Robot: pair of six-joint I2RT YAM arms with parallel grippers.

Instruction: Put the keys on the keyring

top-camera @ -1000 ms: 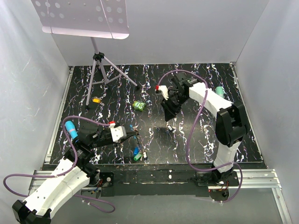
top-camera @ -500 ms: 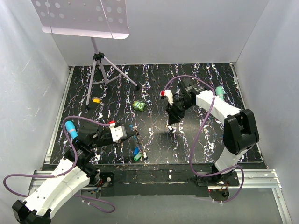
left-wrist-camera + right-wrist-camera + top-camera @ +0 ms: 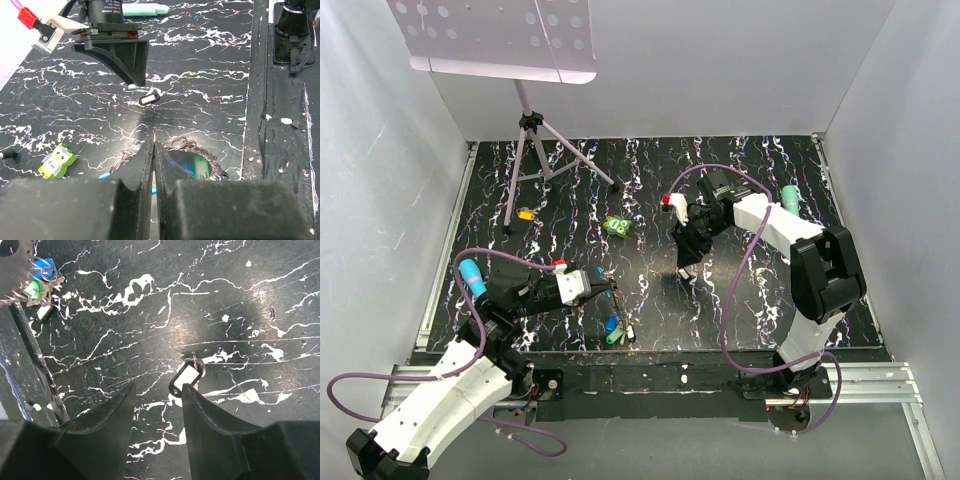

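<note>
1. Right arm has folded inward and its claw (image 3: 685,262) has come down since the earlier frame. It now hangs just above a small tag (image 3: 686,275). The left arm has not shifted.
2. Far left, overhead view: an orange piece (image 3: 525,213) lies near a foot of the tripod stand (image 3: 533,150). It is too small to identify.
3. Left claw (image 3: 608,290): the jaws are fully closed. The left wrist view shows a thin sliver standing up between the tips. What it is cannot be told.
4. Keys (image 3: 613,330): blue and green heads, hanging from the left claw's tips, above the table (image 3: 740,300) near its front edge. In the left wrist view the fingers (image 3: 135,170) hide their near half. Grey loops of the keyring (image 3: 177,144) show there, but no view shows its full outline.
5. Toy owl (image 3: 616,227): mid-table, apart from both claws.
6. Tag: black with a white label. Only the right wrist view shows the small ring at one end.
7. Right claw: the jaws are about half open and hold nothing. The tag lies just ahead of the gap.
8. Marker (image 3: 790,196): teal, far right beside the right arm. It is partly hidden behind the right claw at the top edge of the left wrist view.
</note>
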